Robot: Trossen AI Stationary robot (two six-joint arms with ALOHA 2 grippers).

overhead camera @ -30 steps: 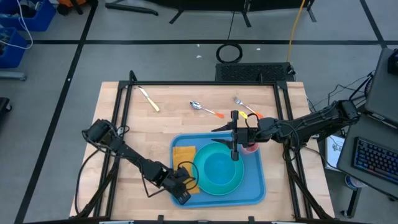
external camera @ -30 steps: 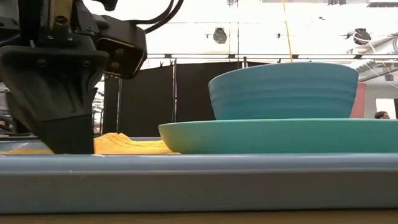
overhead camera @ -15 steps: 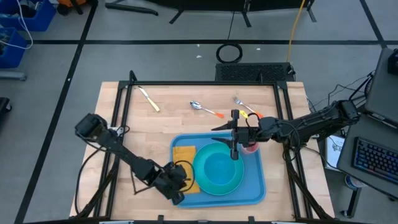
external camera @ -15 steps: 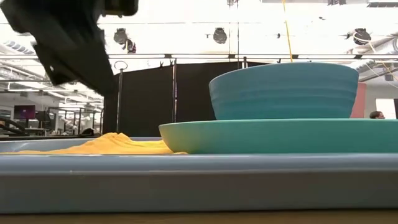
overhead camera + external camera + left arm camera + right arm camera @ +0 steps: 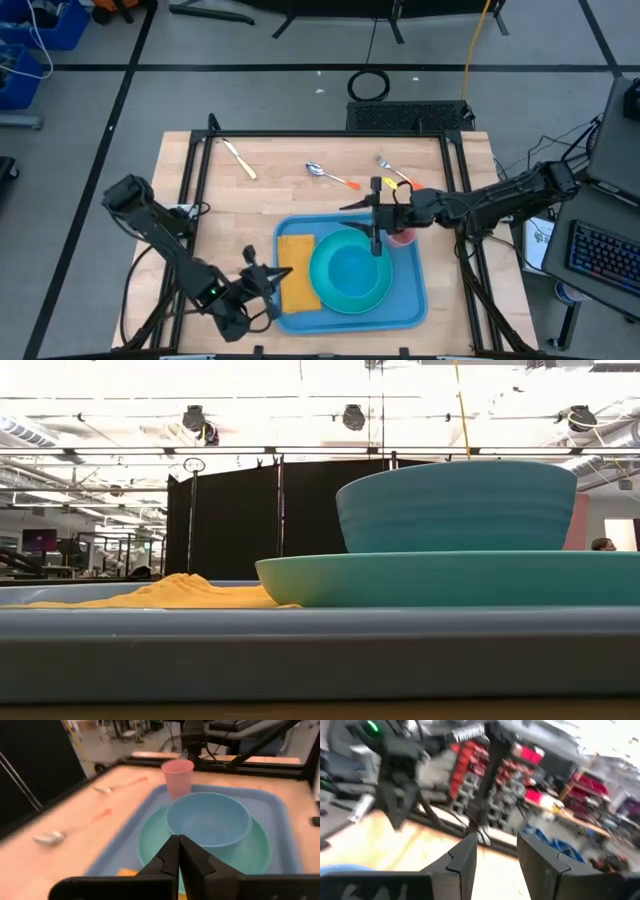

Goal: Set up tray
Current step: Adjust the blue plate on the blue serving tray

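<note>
Left gripper (image 5: 262,285), high view: fingers pressed together, empty, arm raised just off the tray's (image 5: 415,305) near-left edge. Tray sits centre-front on table (image 5: 240,220). Right gripper (image 5: 377,243) poised above tray, fingers parted, empty. Left wrist view: tips meet (image 5: 176,851).

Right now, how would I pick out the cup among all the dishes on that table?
Find the big blue tray near the wooden table's front edge. At its far right corner, beside the teal plate carrying a blue bowl, stands the cup. It is the only pink, tall, narrow item there.
</note>
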